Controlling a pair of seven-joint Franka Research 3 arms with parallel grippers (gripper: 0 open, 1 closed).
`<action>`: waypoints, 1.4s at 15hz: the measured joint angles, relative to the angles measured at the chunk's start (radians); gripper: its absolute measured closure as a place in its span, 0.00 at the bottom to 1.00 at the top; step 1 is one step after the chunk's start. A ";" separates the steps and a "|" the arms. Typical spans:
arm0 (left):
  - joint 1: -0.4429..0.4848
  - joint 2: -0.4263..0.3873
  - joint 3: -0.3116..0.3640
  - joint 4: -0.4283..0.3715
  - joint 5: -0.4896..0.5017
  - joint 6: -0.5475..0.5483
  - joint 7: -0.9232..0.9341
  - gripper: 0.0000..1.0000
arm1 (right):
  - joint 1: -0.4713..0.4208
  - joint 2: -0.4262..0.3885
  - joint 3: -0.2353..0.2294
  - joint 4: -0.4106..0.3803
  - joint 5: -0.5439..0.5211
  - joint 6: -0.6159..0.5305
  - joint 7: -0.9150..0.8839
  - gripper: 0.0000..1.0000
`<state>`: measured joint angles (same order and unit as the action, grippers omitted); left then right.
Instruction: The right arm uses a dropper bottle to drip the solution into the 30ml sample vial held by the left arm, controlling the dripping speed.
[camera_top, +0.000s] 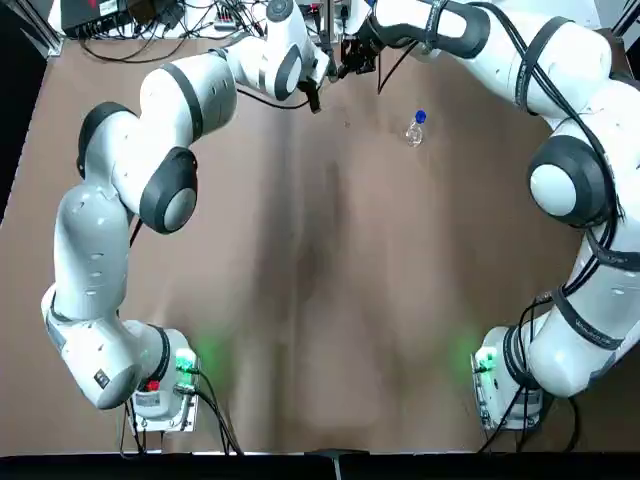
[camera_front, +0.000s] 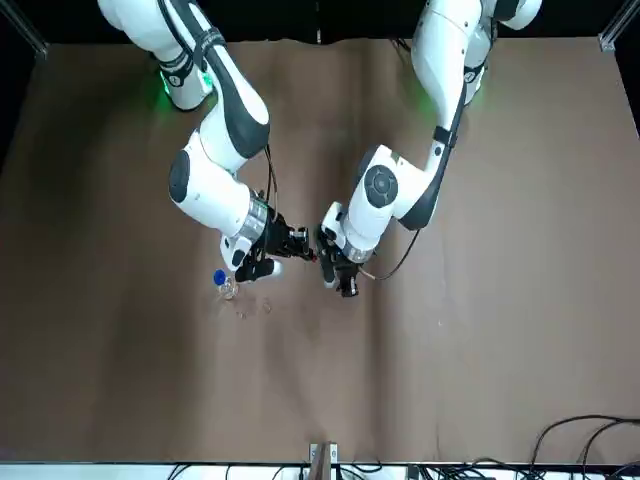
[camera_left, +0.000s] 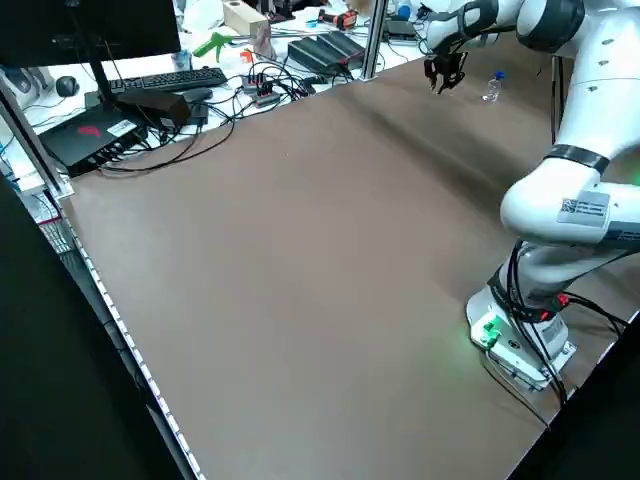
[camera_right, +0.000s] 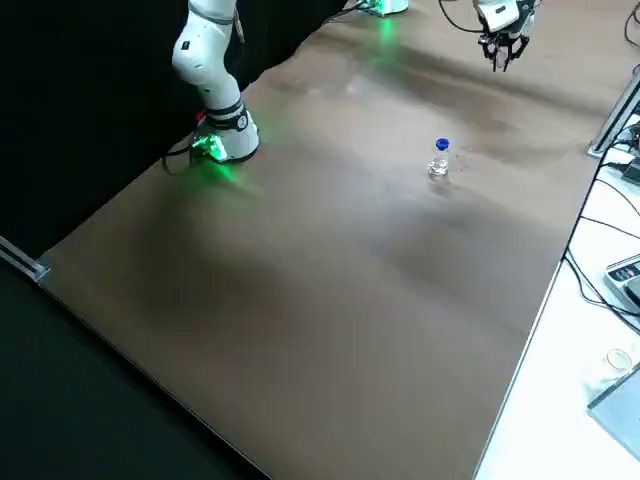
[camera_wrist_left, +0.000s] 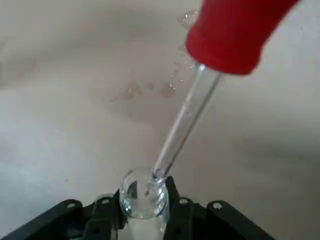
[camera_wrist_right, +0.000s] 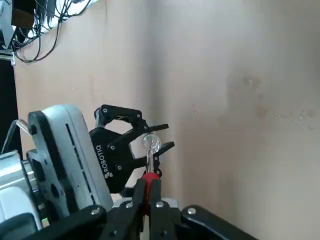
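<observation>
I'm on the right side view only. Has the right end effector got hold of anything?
Observer: Yes, the right wrist view shows the right end effector closed on the dropper's red top.
Operator: And the left one, what's it doing?
Observer: In the left wrist view, the left end effector grips the clear vial between its fingers.
Operator: Where's the dropper's tip?
Observer: At the vial's mouth, the left wrist view shows, with the glass tube coming in at a slant.
</observation>
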<state>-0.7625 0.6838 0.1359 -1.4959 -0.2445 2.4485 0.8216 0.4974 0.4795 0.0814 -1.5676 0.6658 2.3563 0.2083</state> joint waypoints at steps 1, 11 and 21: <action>0.000 0.000 0.000 0.000 0.000 0.000 0.000 0.70 | -0.001 0.000 -0.002 0.000 0.000 0.000 0.000 0.94; 0.005 0.000 0.000 0.002 0.000 -0.001 0.000 0.70 | -0.019 -0.004 -0.008 0.006 0.001 -0.065 0.001 0.94; 0.073 0.001 0.002 0.002 0.000 -0.002 0.052 0.70 | -0.051 -0.044 -0.015 0.013 0.033 -0.122 0.011 0.94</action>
<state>-0.6894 0.6844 0.1374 -1.4943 -0.2442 2.4467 0.8741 0.4462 0.4353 0.0668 -1.5547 0.6985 2.2345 0.2196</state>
